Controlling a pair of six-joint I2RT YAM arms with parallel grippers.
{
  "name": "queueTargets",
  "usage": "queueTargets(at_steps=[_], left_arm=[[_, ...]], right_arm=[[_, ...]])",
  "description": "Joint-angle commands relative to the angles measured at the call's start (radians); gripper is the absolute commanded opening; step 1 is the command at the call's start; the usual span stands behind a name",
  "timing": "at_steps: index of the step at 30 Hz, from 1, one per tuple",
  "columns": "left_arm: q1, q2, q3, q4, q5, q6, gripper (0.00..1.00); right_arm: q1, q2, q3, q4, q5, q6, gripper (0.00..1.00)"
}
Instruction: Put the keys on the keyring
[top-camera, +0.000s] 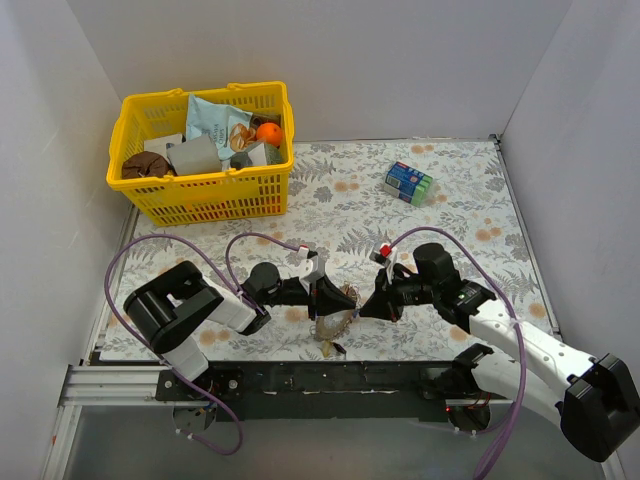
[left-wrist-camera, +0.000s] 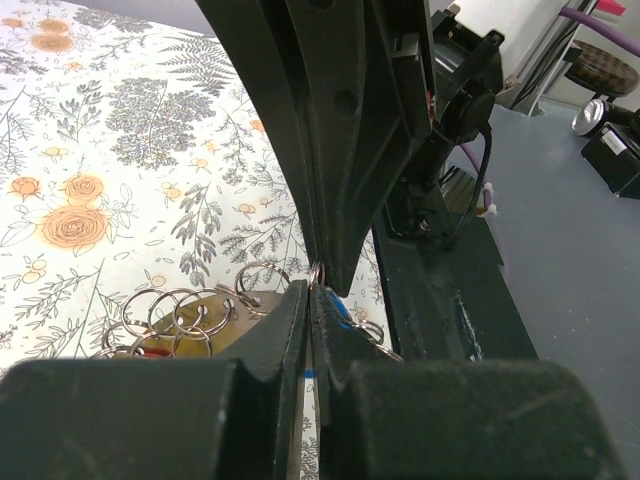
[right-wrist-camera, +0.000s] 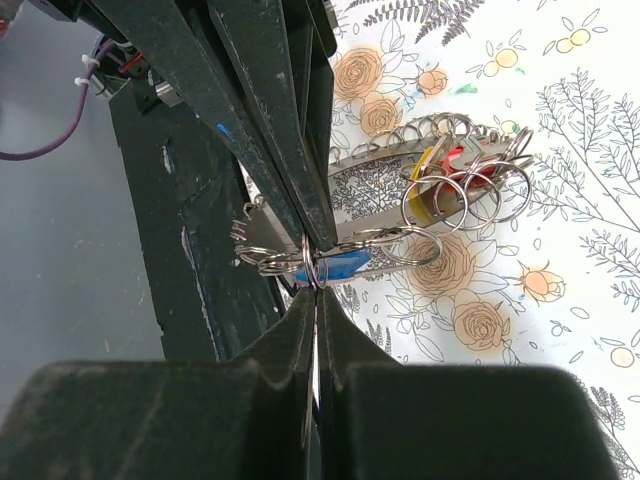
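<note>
The two grippers meet tip to tip low over the mat. My left gripper (left-wrist-camera: 311, 292) is shut, with a small split ring (left-wrist-camera: 316, 272) nipped at its tip. My right gripper (right-wrist-camera: 315, 290) is shut on that same small ring (right-wrist-camera: 310, 262), which carries the blue key (right-wrist-camera: 341, 267). Just behind lies the keyring (right-wrist-camera: 430, 126), a hoop with a ridged edge seen at a slant. A yellow key (right-wrist-camera: 428, 165) and a red key (right-wrist-camera: 452, 160) lie by it among several loose rings. From above, the bunch (top-camera: 331, 324) sits under the left gripper's fingers.
A yellow basket (top-camera: 205, 195) holding packets and other items stands at the back left. A blue-green packet (top-camera: 408, 182) lies at the back right of the flowered mat. The black base rail (top-camera: 330, 378) runs along the near edge, right below the grippers.
</note>
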Motion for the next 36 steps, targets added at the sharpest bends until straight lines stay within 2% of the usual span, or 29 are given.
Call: queueTargets(at_steps=[1,26,36], left_arm=[[-0.004,-0.051,0.024,0.297,0.013,-0.01,0.0],[-0.004,-0.063,0.031,0.412,0.022,-0.089,0.0],[-0.004,-0.055,0.04,0.499,0.034,-0.158,0.0]], right_arm=[[-0.003,-0.011,-0.02,0.085,-0.023,0.0,0.01],[-0.003,0.013,-0.096,0.208,-0.078,0.033,0.01],[-0.003,0.004,-0.162,0.337,-0.081,0.072,0.01]])
